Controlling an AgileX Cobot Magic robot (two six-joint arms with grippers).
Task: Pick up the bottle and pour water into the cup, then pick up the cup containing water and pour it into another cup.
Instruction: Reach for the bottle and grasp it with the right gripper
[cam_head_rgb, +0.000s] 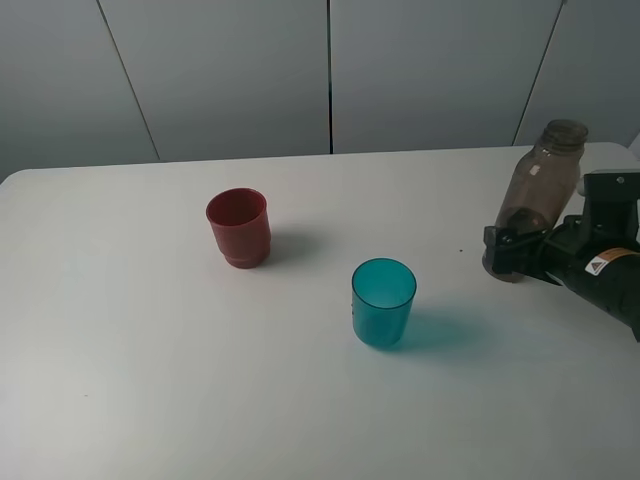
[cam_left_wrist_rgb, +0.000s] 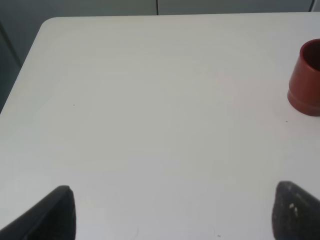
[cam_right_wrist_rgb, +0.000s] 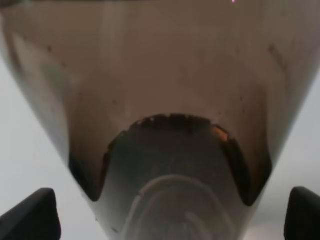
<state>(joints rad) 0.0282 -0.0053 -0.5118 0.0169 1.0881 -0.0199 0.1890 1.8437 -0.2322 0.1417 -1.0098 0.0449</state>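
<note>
Nearest us, the teal cup (cam_head_rgb: 383, 302) stands upright. At its 2 o'clock the right gripper (cam_head_rgb: 512, 256) has its jaws spread wide either side of the base of the bottle (cam_head_rgb: 543, 180), apparently not squeezing it yet. We should close squarely and low on the body, then lift straight up before tilting. Farther off, at the teal cup's 10 o'clock, stands the red cup (cam_head_rgb: 238, 227). The left gripper (cam_left_wrist_rgb: 172, 215) hangs spread, holding nothing.

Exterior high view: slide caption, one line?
Right gripper open around the bottle; teal cup and red cup stand apart on the white table.
</note>
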